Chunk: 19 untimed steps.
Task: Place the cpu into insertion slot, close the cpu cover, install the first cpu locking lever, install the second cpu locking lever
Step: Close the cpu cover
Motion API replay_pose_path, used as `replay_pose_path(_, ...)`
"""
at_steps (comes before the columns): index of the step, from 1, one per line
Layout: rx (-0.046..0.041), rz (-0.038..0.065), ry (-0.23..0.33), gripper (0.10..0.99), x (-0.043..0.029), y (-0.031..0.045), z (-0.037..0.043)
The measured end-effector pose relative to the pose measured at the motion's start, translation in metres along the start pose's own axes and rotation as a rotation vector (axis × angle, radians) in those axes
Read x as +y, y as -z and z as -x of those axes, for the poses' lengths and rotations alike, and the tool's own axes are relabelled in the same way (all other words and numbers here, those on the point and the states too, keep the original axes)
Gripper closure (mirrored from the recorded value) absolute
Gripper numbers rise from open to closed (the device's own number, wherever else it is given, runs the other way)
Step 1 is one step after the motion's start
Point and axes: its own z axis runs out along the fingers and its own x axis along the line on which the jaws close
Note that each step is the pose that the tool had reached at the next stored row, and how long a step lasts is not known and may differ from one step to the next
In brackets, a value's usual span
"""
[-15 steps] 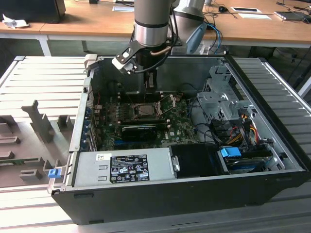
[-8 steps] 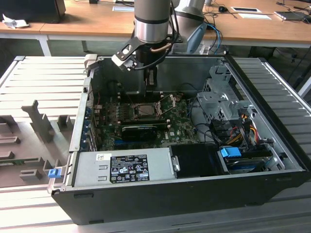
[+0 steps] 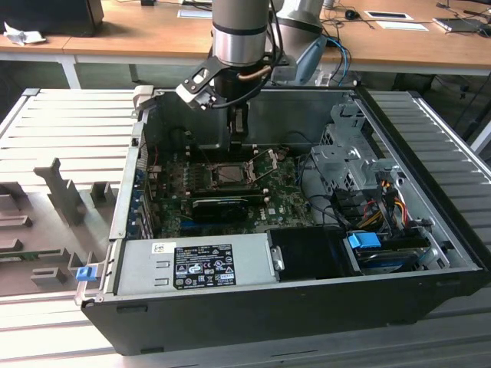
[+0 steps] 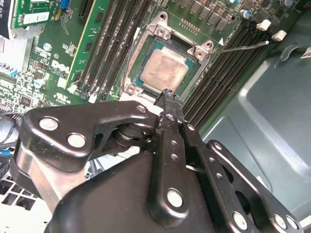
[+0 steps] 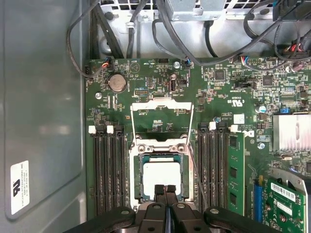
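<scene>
1. The exterior view stands off the arm, high above the open computer case, looking down into it; the end effector hangs far from this lens.
2. The first wrist view sits just behind the end effector, facing straight down along it at the motherboard; the cpu lies just beyond its tip.
3. The second wrist view rides beside the end effector, looking past it at a slant; nearer still.
4. All three views share the cpu and the board around it.

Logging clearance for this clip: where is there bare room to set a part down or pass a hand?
Free: the ribbed table on the exterior view's right of the case; the power supply top. Crowded: memory slots flank the cpu, the gripper at its edge; cables fill the drive side.
</scene>
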Motion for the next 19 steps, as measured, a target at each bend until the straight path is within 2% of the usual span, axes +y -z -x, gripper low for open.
replay_pose_path(6, 0.0003, 0.000, 0.000, 0.980, 0.0006, 0.0034, 0.0000)
replay_pose_path(10, -0.0001, 0.000, 0.000, 0.980, 0.0099, 0.0033, -0.0002)
replay_pose_path(19, 0.0000, 0.000, 0.001, 0.980, 0.0197, 0.0031, -0.0004)
